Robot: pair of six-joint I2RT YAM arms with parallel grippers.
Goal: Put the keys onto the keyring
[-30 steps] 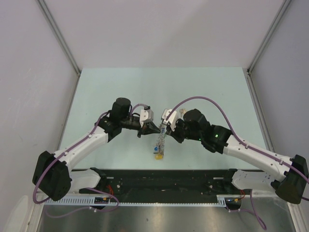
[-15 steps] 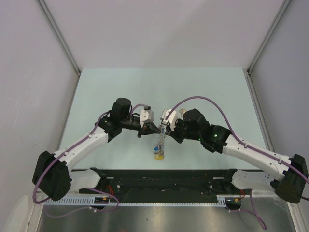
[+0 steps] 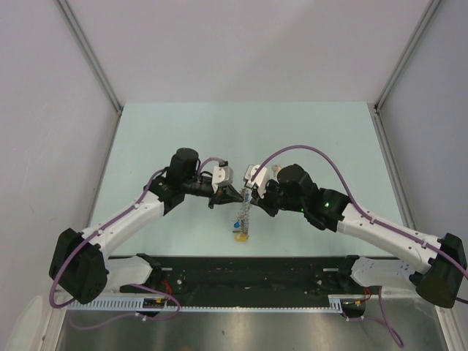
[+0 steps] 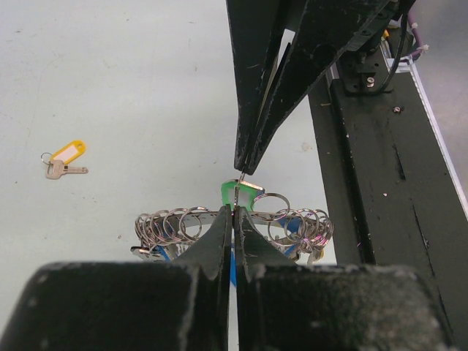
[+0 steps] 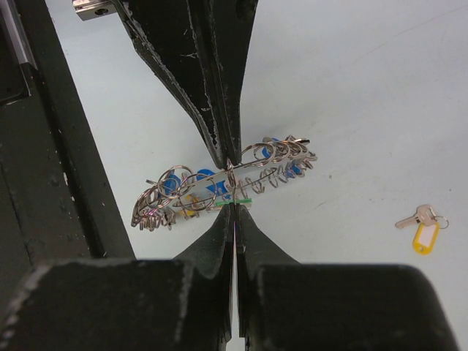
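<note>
Because the left gripper (image 4: 234, 210) is pinched shut on the wreath-like wire keyring (image 4: 172, 223) of grey metal keys and the right gripper (image 5: 232, 210) seemingly clamps the small green-headed silver key (image 4: 238, 192) against it, the right arm should thread slowly, without twisting.
</note>
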